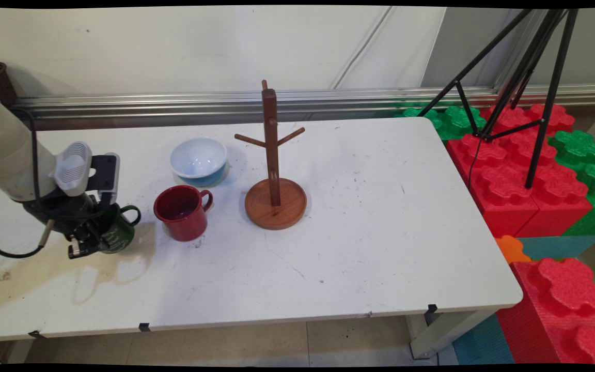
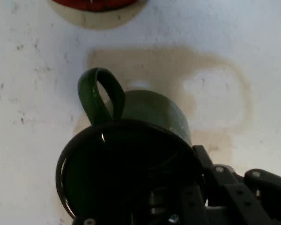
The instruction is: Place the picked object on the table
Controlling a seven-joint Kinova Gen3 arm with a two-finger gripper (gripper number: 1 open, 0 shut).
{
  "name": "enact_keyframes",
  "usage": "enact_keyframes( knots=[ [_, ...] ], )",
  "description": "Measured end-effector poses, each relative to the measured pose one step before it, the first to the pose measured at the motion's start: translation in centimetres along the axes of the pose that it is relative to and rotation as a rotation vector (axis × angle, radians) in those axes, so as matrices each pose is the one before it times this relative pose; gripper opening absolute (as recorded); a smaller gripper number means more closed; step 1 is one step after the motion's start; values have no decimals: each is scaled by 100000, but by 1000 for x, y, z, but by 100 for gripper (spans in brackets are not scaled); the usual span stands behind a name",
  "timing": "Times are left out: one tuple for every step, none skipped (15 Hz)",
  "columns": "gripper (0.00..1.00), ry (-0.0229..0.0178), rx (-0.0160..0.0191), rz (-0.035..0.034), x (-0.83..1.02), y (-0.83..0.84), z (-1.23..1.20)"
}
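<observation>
One green mug (image 1: 120,233) sits clamped in the gripper (image 1: 87,238) at the table's (image 1: 359,243) left side, one finger inside the rim, one outside against the wall. From the hand view the green mug (image 2: 152,117) tilts, handle pointing away toward the red mug (image 2: 96,3), shadow beneath it, so it's off the surface. Just right of it stands that red mug (image 1: 182,213), then a white-and-blue bowl (image 1: 199,161) behind, and a wooden mug tree (image 1: 275,175).

White table (image 1: 380,248): red mug (image 1: 181,213), bowl (image 1: 198,160), mug tree (image 1: 275,199).
</observation>
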Motion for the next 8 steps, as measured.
enact_keyframes(
  knots=[
    [0,340,140,-109,64,-108,205],
    [0,525,157,-174,87,-147,283],
    [0,316,96,-5,53,-99,181],
    [0,472,94,158,84,-154,252],
    [0,252,86,221,33,-104,167],
    [0,446,208,394,31,-172,236],
    [0,241,130,277,16,-124,156],
    [0,380,206,469,29,-197,226]
  ],
)
